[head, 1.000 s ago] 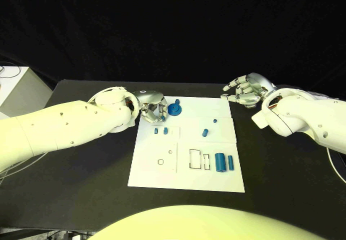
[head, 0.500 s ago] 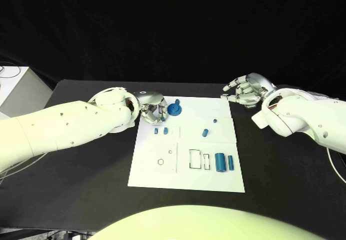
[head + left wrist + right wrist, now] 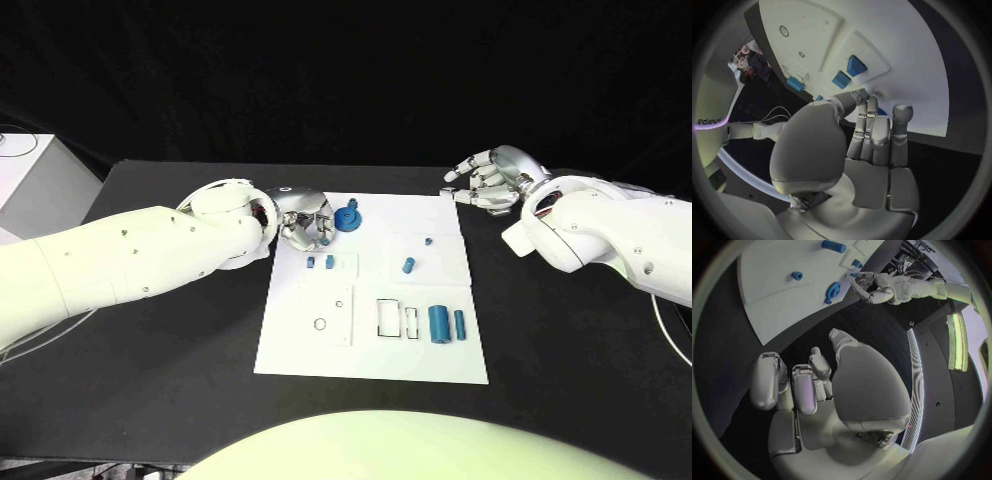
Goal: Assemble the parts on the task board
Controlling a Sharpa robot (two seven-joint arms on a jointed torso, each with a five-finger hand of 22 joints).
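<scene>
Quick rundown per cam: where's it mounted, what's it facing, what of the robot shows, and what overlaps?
Head view: on the head, looking down at the task board; left hand and right hand with both arms show.
Left wrist view: behind the left hand, facing the board's corner.
Right wrist view: behind the right hand, facing across the board to the left hand.
Shared: the blue gear-like part appears in head and right wrist views.

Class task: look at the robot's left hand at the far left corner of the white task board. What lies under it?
Under the left hand is the task board corner. A blue gear-shaped part stands just beside the fingertips. Whether they touch it, or cover anything else, is hidden.
</scene>
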